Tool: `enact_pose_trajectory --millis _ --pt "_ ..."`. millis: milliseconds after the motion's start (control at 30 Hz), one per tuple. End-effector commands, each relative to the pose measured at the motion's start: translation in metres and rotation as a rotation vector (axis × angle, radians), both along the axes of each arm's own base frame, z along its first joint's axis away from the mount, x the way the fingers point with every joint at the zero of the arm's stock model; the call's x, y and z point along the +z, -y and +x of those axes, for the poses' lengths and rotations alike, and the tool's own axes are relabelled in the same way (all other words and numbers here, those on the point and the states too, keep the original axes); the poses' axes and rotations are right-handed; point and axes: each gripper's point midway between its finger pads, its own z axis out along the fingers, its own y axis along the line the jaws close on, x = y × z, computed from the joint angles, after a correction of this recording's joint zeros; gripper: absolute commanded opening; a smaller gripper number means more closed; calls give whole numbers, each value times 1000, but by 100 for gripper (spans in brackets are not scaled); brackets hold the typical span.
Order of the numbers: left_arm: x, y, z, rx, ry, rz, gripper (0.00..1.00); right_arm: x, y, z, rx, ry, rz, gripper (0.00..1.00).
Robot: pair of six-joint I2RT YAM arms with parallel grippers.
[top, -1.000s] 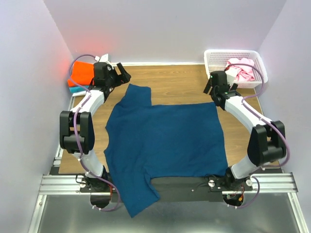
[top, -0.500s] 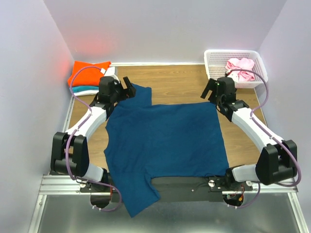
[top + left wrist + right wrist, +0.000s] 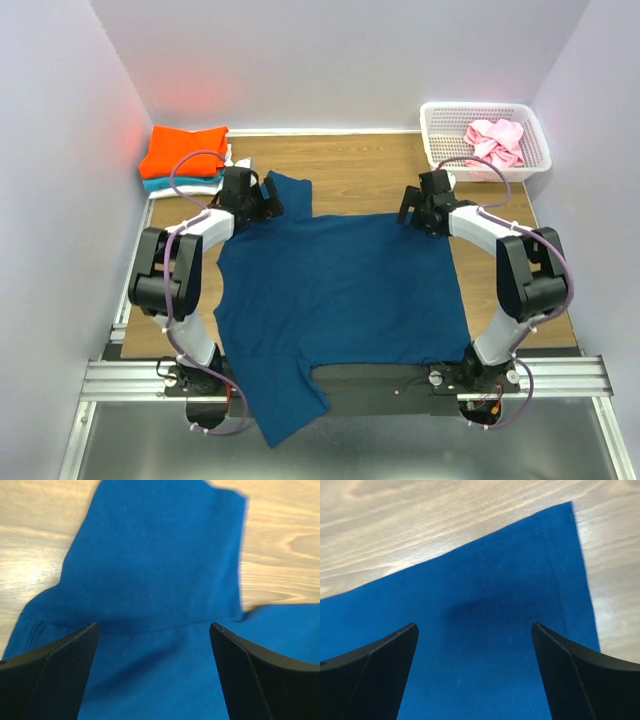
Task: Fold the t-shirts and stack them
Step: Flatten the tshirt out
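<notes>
**Top view:** Over the last second both arms have been swinging inward from the far corners. The left gripper (image 3: 265, 198) is leaving the stack side and settling over the far-left sleeve (image 3: 285, 195) of the navy t-shirt (image 3: 340, 290). The right gripper (image 3: 412, 205) is coming away from the basket (image 3: 480, 106) to the shirt's far-right corner. This looks like lining up to take the far edge for a first fold. The shirt is lying spread flat mid-table, with its near-left sleeve trailing over the near edge. The orange tee (image 3: 183, 150) is sitting on the teal tee (image 3: 160, 184) at the far left, and a pink tee (image 3: 495, 140) is waiting in the basket. Bare table (image 3: 350, 165) is lying open beyond the far hem.

**Left wrist:** The left gripper (image 3: 153, 627) is hovering with jaws spread wide, holding nothing, and the sleeve (image 3: 160, 555) is lying just ahead.

**Right wrist:** The right gripper (image 3: 475, 627) is likewise standing wide and empty. The shirt's corner (image 3: 572, 505) is lying ahead to its right, with wood beyond it.
</notes>
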Motion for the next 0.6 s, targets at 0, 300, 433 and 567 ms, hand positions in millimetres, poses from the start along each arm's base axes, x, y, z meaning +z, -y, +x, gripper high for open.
enact_pose_trajectory --millis 0,300,433,567 --pt "-15 2 10 -5 -44 20 98 -5 -4 17 29 -3 -15 100" --pt "-48 -4 31 38 -170 72 98 -32 -2 35 30 -50 -65 100" --pt "-51 -3 40 33 -183 72 98 -41 -4 42 40 -64 -66 100" --pt "-56 -5 45 36 -200 64 98 -47 -3 51 37 -72 -61 100"
